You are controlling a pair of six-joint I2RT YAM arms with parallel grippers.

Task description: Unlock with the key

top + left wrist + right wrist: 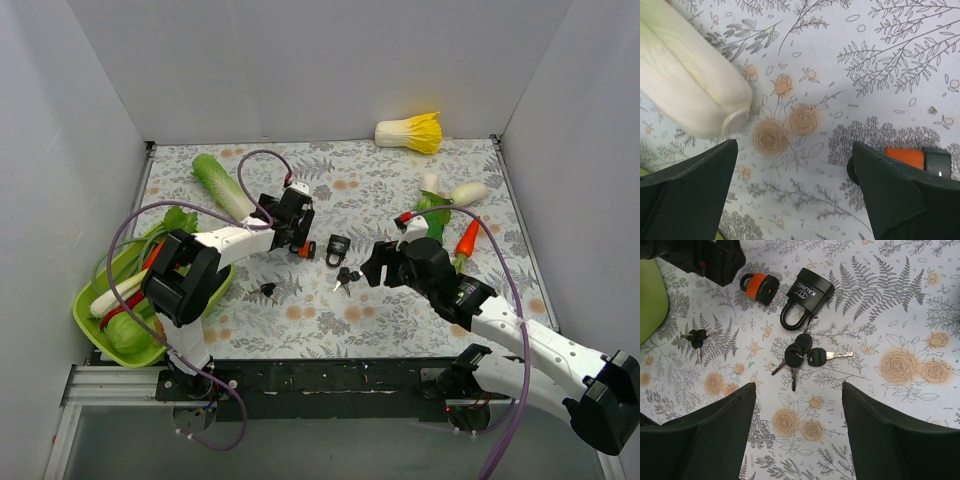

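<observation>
- Surface (400, 190): a floral-printed sheet carrying all items, walled on three sides.
- Black padlock (807, 292): lies flat near the centre of the surface with its shackle closed and pointing toward the arms. It is marked with white lettering.
- Orange padlock (760, 286): lies flat just left of the black padlock, apart from it. In the left wrist view it shows beside the right-hand finger (900, 195).
- Key bunch (802, 356): several black-headed keys on a ring, lying just beside the shackle of the black padlock, on the side nearer the arms.
- Second key pair (697, 337): lies alone on the surface, well to the left of the bunch.
- Left claw (795, 200): fingers apart, nothing between them, hanging over bare print next to the orange padlock.
- Right claw (799, 440): fingers apart and empty, poised above the key bunch without touching it.
- Napa cabbage (690, 85): pale stalk end near the left claw.
- Green tray (90, 320): at the left edge of the surface, holding vegetables.
</observation>
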